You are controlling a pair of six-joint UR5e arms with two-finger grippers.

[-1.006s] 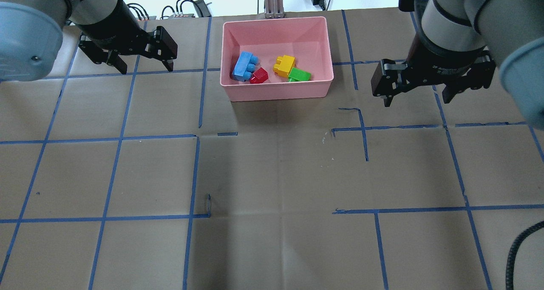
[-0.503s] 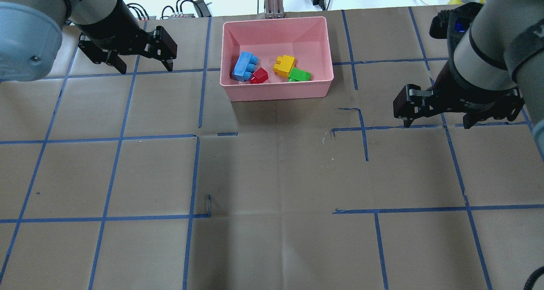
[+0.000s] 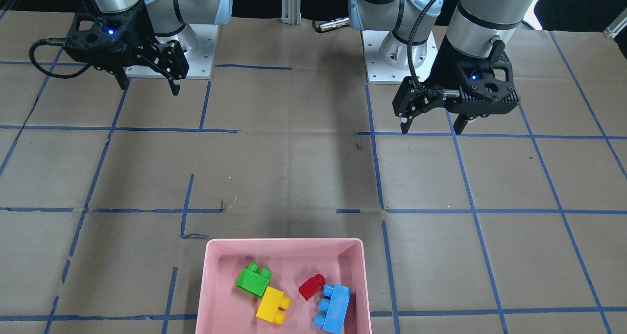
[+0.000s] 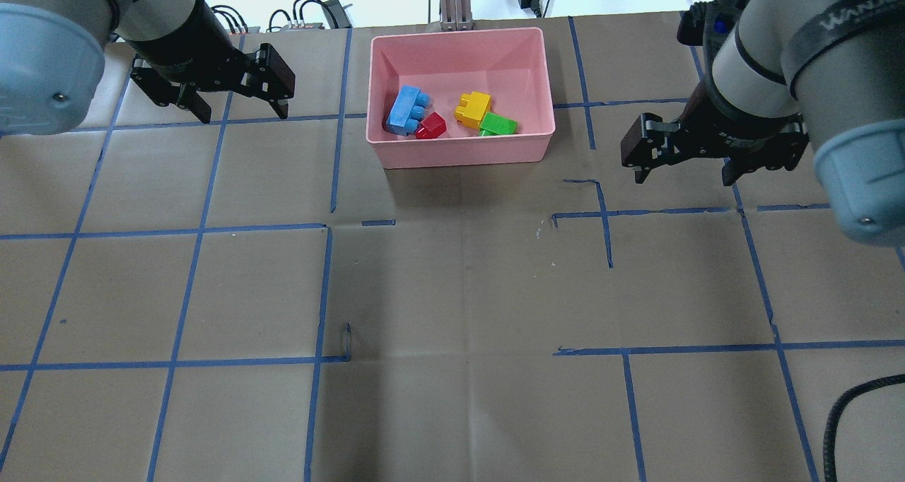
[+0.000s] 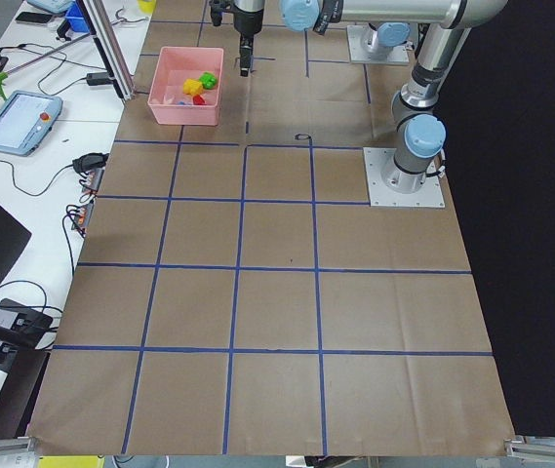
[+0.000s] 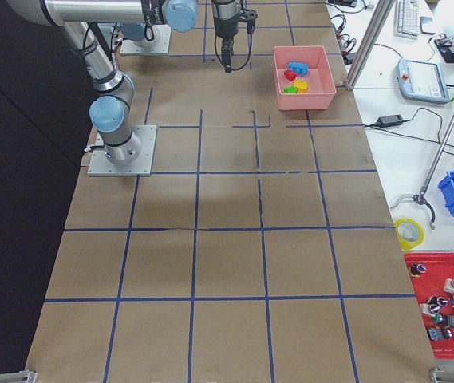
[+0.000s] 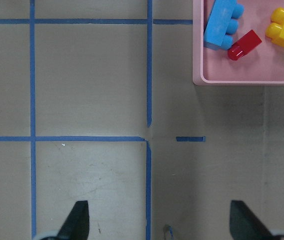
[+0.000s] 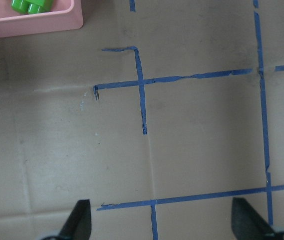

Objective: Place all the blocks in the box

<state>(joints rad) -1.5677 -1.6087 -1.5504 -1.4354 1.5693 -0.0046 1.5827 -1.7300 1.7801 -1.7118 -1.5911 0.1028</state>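
Note:
The pink box (image 4: 459, 151) stands at the table's far middle. In it lie the light blue block (image 4: 406, 109), the red block (image 4: 431, 125), the yellow block (image 4: 472, 108) and the green block (image 4: 498, 124). My left gripper (image 4: 242, 111) is open and empty, left of the box and above the table. My right gripper (image 4: 684, 178) is open and empty, right of the box. The left wrist view shows the box corner (image 7: 231, 80) with the blocks. The right wrist view shows the green block (image 8: 31, 6) inside the box's wall (image 8: 32, 25).
Brown paper with a blue tape grid covers the table. An aluminium post (image 4: 456, 1) and cables stand just behind the box. A black cable (image 4: 855, 411) hangs at the near right.
My right gripper swung out to the right and nearer, then came back left toward the box, staying open. The left gripper and the blocks have not moved.

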